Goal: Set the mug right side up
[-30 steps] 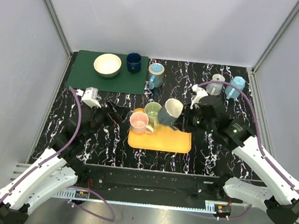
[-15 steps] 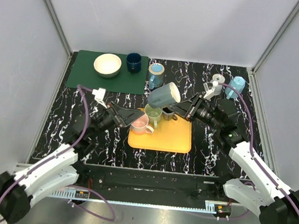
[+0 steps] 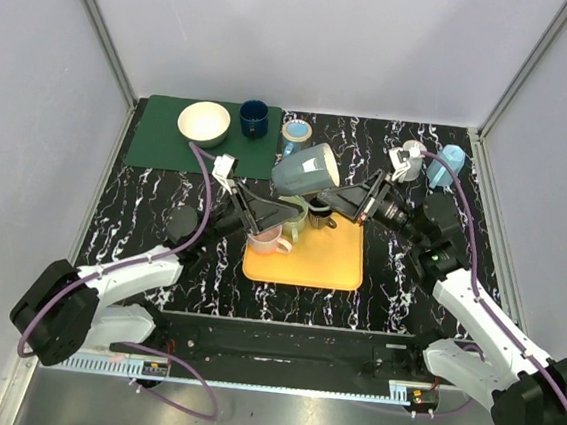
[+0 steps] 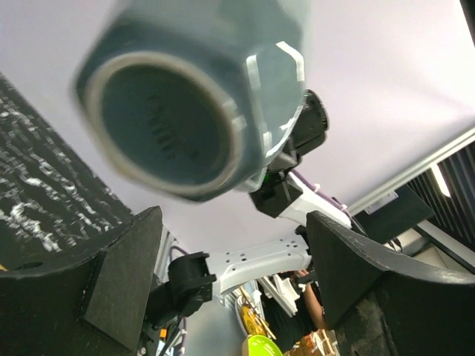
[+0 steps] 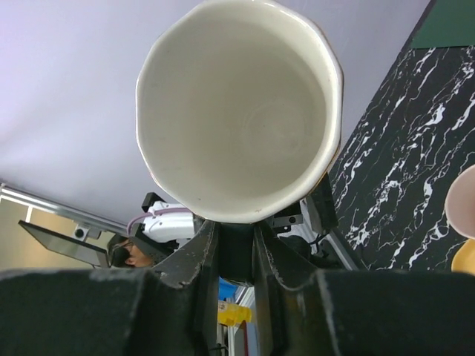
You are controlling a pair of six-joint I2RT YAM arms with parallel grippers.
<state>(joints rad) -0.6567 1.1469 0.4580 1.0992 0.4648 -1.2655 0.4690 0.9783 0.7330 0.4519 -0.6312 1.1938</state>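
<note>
**Task item:** the grey-blue mug [image 3: 304, 170] is off the table [image 3: 123, 207], in the air over the far left corner of the yellow tray [image 3: 329, 265]. It lies roughly on its side. Its cream mouth faces my right wrist and its base faces my left.

**Right gripper** [image 5: 234, 236]: closed narrow on the mug at its lower edge, on the handle side. The mug's mouth fills that wrist's view.

**Left gripper** [image 4: 234, 219]: fingers spread wide, aimed at the mug's base. Both fingers are clear of the base, and I hold nothing on this side.

**In the way below:** a green cup [image 3: 291, 211] and a pink cup [image 3: 264, 235] stand upright, close together, at the tray's far left end. They sit directly under the mug and my left gripper.

**Surroundings:**
- A blue cup [image 3: 295, 131] stands just behind the mug and is partly hidden by it.
- A green mat [image 3: 159, 145] at the far left carries a cream bowl [image 3: 204, 122] and a dark blue cup [image 3: 253, 118].
- A light blue cup [image 3: 450, 160] stands at the far right, beside my right arm's cable.
</note>
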